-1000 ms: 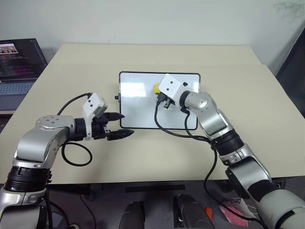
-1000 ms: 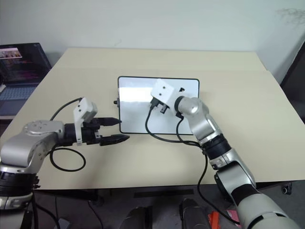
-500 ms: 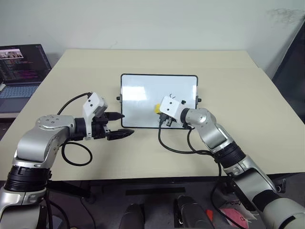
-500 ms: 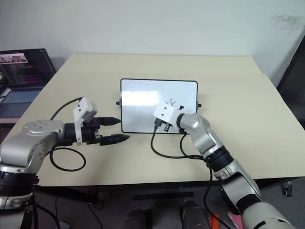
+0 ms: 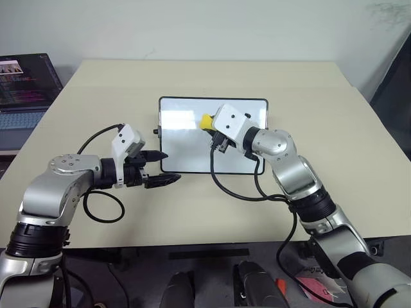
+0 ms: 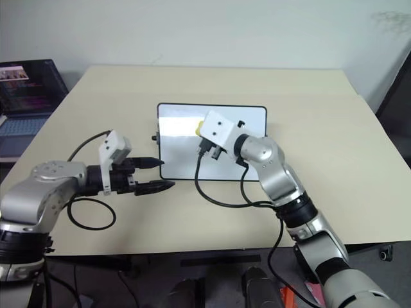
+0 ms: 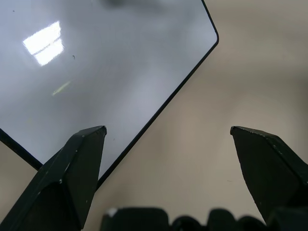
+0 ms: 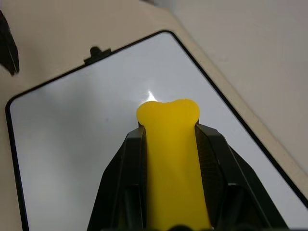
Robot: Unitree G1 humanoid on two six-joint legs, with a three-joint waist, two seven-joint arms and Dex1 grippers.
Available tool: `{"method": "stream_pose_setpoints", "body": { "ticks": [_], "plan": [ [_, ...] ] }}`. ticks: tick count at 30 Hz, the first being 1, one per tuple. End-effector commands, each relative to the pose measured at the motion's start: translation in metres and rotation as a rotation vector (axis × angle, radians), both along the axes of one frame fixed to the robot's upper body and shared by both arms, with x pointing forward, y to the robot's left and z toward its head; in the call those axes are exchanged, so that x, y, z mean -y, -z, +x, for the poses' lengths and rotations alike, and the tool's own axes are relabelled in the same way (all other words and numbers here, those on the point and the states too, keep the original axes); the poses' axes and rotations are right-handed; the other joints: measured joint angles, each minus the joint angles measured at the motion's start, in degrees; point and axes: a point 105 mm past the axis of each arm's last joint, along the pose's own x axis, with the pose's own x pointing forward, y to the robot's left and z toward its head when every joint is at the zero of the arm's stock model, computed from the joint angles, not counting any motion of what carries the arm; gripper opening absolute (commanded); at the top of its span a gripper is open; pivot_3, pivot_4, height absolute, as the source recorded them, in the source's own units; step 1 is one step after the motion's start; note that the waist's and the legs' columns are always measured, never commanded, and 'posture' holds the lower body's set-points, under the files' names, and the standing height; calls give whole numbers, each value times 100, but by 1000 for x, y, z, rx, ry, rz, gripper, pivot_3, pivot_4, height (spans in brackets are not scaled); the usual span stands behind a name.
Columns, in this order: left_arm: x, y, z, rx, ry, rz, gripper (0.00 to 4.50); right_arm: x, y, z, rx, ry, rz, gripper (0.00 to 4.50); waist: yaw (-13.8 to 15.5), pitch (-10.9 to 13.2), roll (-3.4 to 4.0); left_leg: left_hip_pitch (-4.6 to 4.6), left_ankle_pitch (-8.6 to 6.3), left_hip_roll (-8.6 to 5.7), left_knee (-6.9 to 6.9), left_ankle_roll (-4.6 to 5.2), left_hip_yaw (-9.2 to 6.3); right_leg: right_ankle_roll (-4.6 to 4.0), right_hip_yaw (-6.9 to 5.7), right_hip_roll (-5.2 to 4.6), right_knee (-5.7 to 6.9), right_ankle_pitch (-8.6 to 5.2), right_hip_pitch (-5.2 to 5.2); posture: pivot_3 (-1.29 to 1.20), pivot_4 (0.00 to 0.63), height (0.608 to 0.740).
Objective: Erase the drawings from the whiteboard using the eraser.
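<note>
**Right claw pinches eraser over whiteboard; left claw spread beside it**

The right gripper [image 8: 169,144] is clamped on the eraser [image 8: 172,159]; the yellow block is squeezed between both black fingers [image 8: 122,178], its tip bulging out past them. The eraser hangs over the upper middle of the whiteboard [image 5: 186,144], which stands propped up at the centre of the table [image 5: 359,147].

The left gripper [image 5: 160,168] holds nothing. Its fingers are spread wide apart and sit at the board's near left corner [image 7: 144,130], one fingertip over the glossy surface, the other over bare table.
</note>
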Motion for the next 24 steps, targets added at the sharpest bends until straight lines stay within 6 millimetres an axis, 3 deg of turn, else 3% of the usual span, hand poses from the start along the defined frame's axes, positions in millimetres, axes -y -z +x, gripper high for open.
{"method": "stream_pose_setpoints", "body": {
  "ticks": [1,9,16,24],
  "plan": [
    [5,-13,-1,49,21,-26,4500,13,-16,-10,81,21,92,1102,6,0,0,0,-2,0,0,-2,1,-3,0,-1,0,2,0,0,150,740],
    [13,-17,1,53,68,-22,4500,44,-5,-16,93,140,164,1102,6,0,0,4,-4,-2,3,-7,6,25,4,0,0,-15,2,0,150,740],
    [20,-20,6,54,114,-7,4500,70,-2,10,138,249,227,1102,-15,0,-1,16,-2,-2,9,-5,13,26,9,2,5,-13,12,0,150,740],
    [20,-19,5,52,119,-4,4500,71,12,31,111,267,196,1102,-16,0,-1,11,-3,-2,4,-5,13,14,10,2,5,-6,9,0,150,740]
  ]
}}
